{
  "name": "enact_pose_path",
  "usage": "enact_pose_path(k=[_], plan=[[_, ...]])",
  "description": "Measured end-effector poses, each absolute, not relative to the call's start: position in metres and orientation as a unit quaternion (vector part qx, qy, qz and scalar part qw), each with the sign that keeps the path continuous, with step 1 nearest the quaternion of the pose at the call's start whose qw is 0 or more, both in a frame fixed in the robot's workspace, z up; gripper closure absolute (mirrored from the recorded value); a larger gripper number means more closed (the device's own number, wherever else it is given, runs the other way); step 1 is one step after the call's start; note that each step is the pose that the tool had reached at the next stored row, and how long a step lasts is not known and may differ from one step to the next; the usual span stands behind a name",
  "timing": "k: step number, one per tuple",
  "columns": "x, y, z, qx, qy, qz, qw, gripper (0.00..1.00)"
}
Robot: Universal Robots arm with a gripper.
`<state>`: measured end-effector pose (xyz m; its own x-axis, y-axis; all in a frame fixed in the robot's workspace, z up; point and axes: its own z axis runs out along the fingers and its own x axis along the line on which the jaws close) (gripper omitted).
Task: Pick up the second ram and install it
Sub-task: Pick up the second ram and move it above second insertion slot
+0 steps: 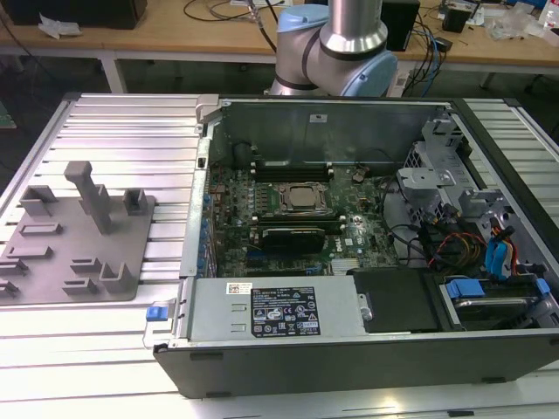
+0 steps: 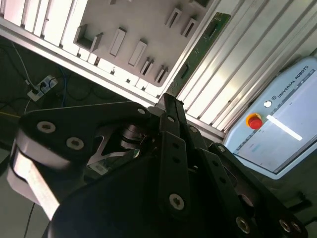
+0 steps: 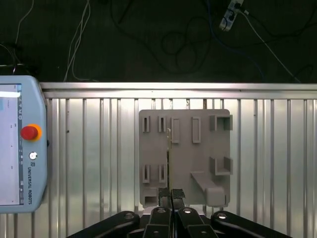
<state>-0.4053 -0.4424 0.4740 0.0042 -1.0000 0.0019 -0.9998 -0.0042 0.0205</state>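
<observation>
1. My jaws are clenched on the second ram (image 3: 169,153). In the first wrist view, the fingertips (image 3: 165,193) press on it from both sides, and the stick runs straight out from between them, seen edge-on.
2. In the second wrist view, the second ram (image 2: 204,43) shows its green face with dark parts. It is gripped near its middle between my jaws; both ends are free.
3. The ram hangs over the grey fixture plate (image 3: 185,163) with its empty slots. The free ends do not touch the plate.
4. The fixture plate (image 1: 52,262) lies flat on the ribbed aluminium table (image 1: 122,122), near the table edge at the exterior view's left.
5. The open computer case (image 1: 349,358) stands on the table just beside the plate. Inside it, the motherboard (image 1: 262,188) lies flat with the processor socket (image 1: 301,199) at its middle.
6. A teach pendant (image 3: 15,148) lies on the table, apart from the fixture plate.
</observation>
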Motion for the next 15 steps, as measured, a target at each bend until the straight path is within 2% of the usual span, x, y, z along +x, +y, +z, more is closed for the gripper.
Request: enact_pose_path(k=[15], plan=[[-0.346,-0.442,0.474,0.707,-0.707,-0.007,0.008,0.91]])
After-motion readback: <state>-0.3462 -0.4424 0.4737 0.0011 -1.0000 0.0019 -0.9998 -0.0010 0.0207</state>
